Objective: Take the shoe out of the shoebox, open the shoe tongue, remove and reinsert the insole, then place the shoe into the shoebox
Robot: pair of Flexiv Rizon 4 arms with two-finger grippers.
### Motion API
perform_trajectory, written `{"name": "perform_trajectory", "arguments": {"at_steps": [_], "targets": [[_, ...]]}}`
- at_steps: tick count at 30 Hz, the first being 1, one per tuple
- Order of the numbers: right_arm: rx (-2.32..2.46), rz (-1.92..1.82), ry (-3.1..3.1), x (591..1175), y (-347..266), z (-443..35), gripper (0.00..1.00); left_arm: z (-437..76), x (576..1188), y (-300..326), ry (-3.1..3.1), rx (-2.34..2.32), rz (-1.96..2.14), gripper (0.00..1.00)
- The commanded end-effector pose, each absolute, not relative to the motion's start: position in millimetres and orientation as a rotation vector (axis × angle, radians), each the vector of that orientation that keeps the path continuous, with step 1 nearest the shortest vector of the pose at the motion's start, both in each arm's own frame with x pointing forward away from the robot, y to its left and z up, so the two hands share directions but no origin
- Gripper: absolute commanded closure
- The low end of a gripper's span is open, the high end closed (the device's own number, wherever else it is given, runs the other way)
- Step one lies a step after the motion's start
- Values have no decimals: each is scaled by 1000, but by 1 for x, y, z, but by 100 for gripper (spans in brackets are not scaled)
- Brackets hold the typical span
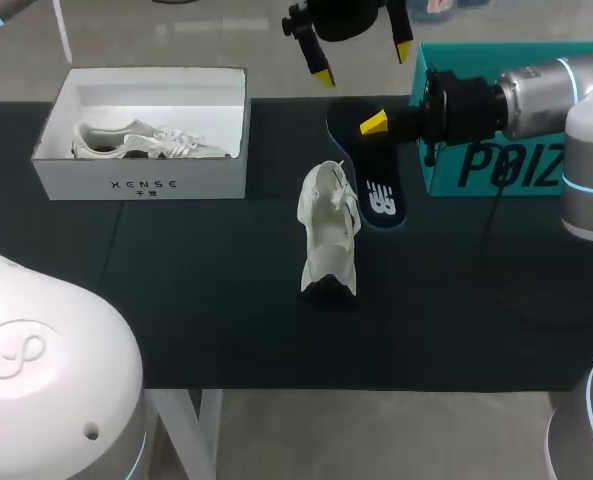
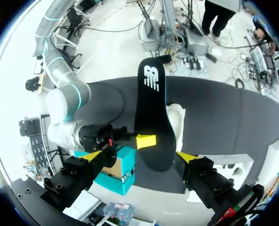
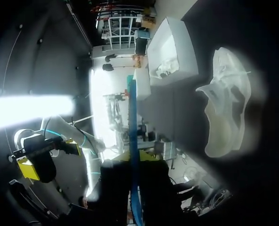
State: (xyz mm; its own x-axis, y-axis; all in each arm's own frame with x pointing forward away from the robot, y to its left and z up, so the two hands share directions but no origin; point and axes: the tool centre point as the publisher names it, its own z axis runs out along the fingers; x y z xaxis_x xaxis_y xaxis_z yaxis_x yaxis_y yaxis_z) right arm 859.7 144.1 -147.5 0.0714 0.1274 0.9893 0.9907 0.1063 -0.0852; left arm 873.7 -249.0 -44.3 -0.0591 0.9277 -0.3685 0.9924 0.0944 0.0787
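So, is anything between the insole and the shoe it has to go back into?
Nothing visible does. The right gripper holds the insole just beside the shoe; the left gripper hangs open over the insole, not between the two.

Head view high above table [image 1: 226, 330], wrist views close, all sharing insole [image 1: 381, 195]

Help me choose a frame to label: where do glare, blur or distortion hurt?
Head view: even light, shoe sharp. Left wrist view: fisheye bends the table edge, insole crisp. Right wrist view: mostly dark, a glare streak, the shoe blown out with a hazy halo.
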Motion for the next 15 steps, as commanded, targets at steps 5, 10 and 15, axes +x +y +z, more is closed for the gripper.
{"name": "perform_trajectory", "arguments": {"at_steps": [5,10,15], "targets": [[-1249,-1024,-1291,855,139,-139,100,-38,860,-228,1764,1614,-558,0],[-1218,-1039,-1275,852,136,-130,100,-36,855,-218,1677,1547,-640,0],[-1226,-1046,-1282,852,132,-125,100,-39,856,-209,1628,1495,-630,0]]}}
